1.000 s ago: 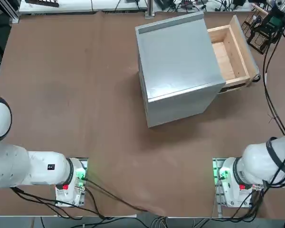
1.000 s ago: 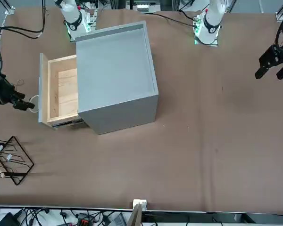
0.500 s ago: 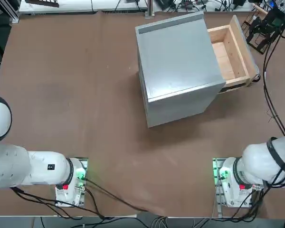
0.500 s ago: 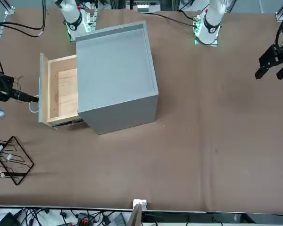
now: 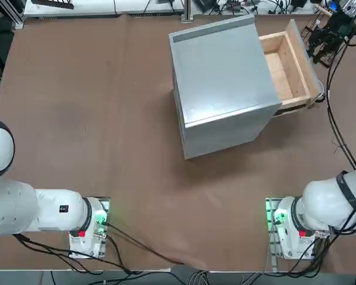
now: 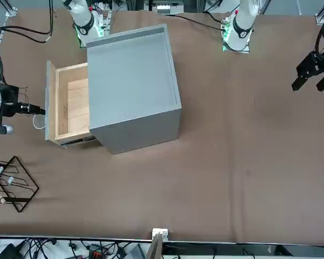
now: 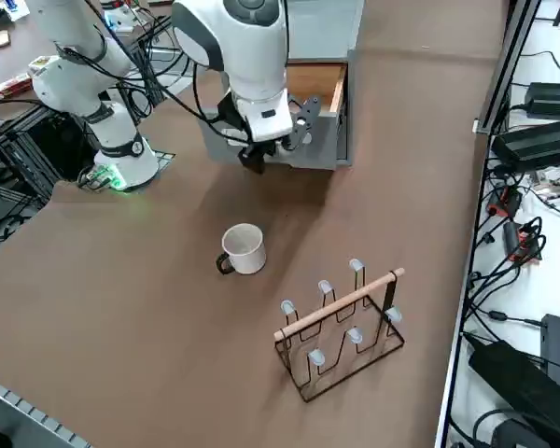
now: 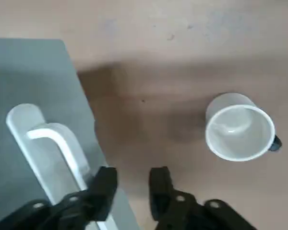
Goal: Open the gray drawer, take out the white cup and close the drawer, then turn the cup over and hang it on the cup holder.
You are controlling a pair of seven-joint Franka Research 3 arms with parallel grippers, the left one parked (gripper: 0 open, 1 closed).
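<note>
A gray metal cabinet stood near the table's far edge, its gray drawer pulled open toward the table's right edge. The right gripper hovered by the drawer's silver handle, fingers spread apart and holding nothing. The white cup sat upright on the table, between cabinet and rack. Nearer the table's far right corner, the black wire cup holder displayed its light wooden bar and pale-tipped prongs.

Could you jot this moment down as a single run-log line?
gray drawer: open | white cup: out, standing upright on table | cup holder: no cup on it | right gripper: at drawer handle, fingers apart
</note>
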